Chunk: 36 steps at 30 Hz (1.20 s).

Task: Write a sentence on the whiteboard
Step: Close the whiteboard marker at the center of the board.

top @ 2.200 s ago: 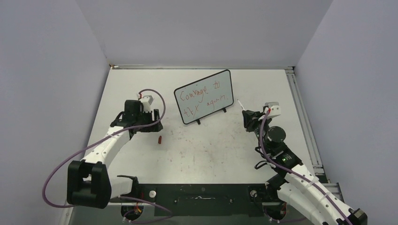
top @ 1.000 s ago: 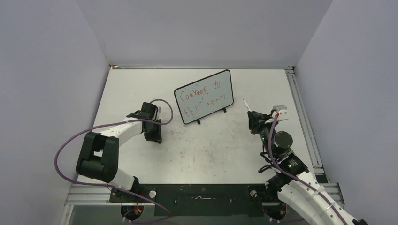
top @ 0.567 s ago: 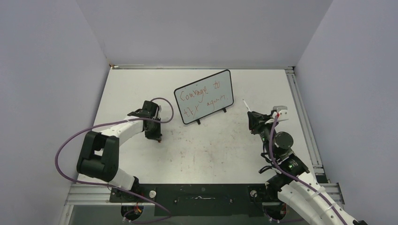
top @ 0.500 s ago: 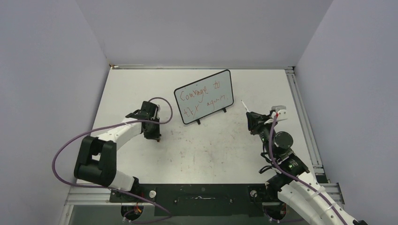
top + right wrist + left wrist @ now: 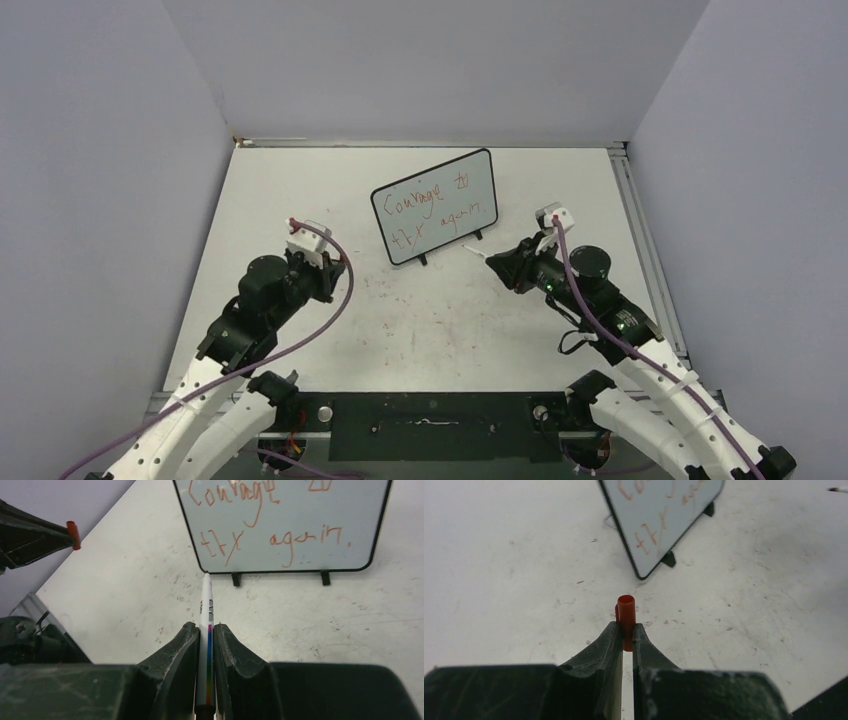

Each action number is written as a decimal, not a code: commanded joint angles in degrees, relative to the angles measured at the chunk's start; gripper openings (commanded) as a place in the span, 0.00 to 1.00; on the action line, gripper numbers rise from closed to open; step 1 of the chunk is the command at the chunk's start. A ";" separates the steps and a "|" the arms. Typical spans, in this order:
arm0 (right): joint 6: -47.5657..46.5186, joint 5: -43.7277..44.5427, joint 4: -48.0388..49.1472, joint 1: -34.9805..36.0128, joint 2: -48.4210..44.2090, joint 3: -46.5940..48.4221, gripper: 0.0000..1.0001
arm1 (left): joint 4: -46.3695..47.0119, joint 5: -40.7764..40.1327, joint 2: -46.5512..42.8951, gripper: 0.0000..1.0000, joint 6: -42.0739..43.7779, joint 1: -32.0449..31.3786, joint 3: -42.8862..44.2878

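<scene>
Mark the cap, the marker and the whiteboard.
cap (image 5: pixel 626 611), left wrist view, red side wall.
marker (image 5: pixel 206 622), right wrist view, barrel.
whiteboard (image 5: pixel 434 208), top external view, middle of the face.

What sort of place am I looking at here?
Probably a robot test booth: plain walls enclose a scuffed table, with a left arm and right arm mounted at its near edge.

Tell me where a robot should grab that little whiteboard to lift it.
Probably the top edge of the whiteboard, approached from above. It stands propped on two small feet, so that thin rim is free to pinch front and back, above the red sentence.
</scene>
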 commanded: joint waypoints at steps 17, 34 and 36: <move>-0.11 -39.06 -23.89 0.15 10.97 14.89 0.05 | 3.89 20.01 6.02 0.00 12.90 -28.68 -1.26; 0.10 -42.87 -22.26 1.51 14.68 14.54 0.05 | 3.55 23.70 10.14 0.00 13.18 -32.32 -0.20; 0.18 -42.55 -21.88 2.46 15.21 14.22 0.05 | 3.61 23.91 10.21 0.00 13.23 -32.47 -0.32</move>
